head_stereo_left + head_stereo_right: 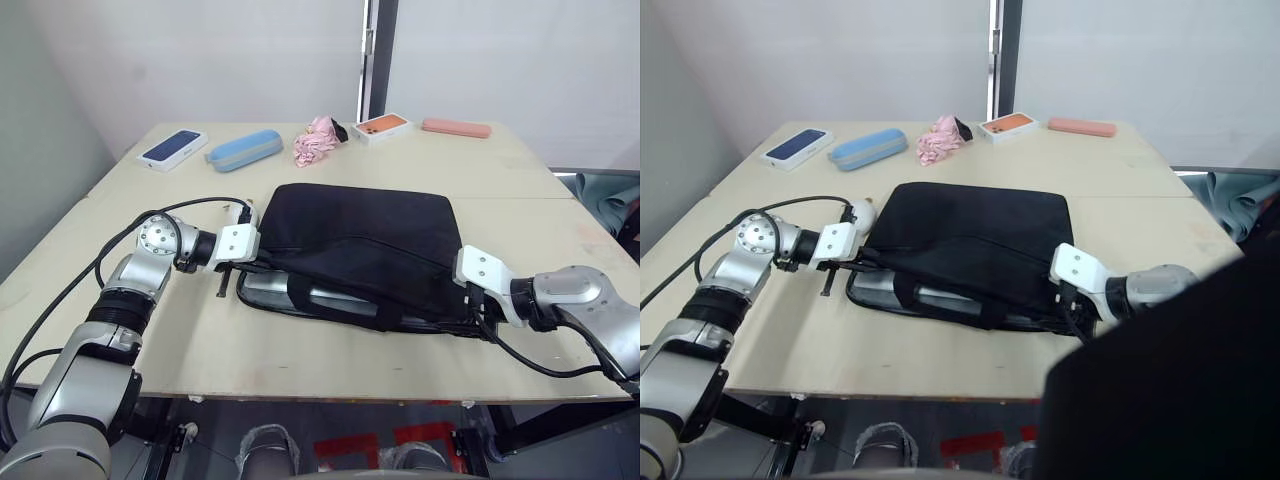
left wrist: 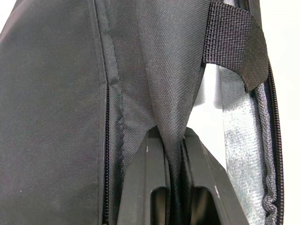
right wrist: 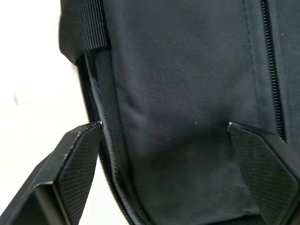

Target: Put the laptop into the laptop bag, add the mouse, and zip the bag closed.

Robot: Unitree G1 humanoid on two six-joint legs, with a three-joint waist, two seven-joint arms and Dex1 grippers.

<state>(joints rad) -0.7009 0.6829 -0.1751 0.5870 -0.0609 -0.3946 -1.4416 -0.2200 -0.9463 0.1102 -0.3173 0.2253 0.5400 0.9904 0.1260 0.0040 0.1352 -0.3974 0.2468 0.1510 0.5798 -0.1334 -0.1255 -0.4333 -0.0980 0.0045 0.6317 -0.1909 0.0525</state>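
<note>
The black laptop bag (image 1: pixel 365 240) lies flat in the middle of the table, its front edge unzipped. The silver laptop (image 1: pixel 272 291) shows inside that opening, under the top flap. My left gripper (image 2: pixel 171 140) is at the bag's left front corner, shut on a fold of the flap fabric and holding it slightly raised. At the right front corner my right gripper (image 3: pixel 164 126) stands open, with the bag's fabric between its spread fingers (image 3: pixel 79 154). A small white rounded thing, apparently the mouse (image 1: pixel 863 213), lies just behind the left gripper beside the bag.
Along the far edge lie a white box with a blue phone picture (image 1: pixel 172 149), a blue oblong case (image 1: pixel 244 149), a pink crumpled cloth (image 1: pixel 317 142), an orange-topped box (image 1: pixel 383 126) and a pink flat case (image 1: pixel 456 127). The table's front edge (image 1: pixel 330 392) runs close below the bag.
</note>
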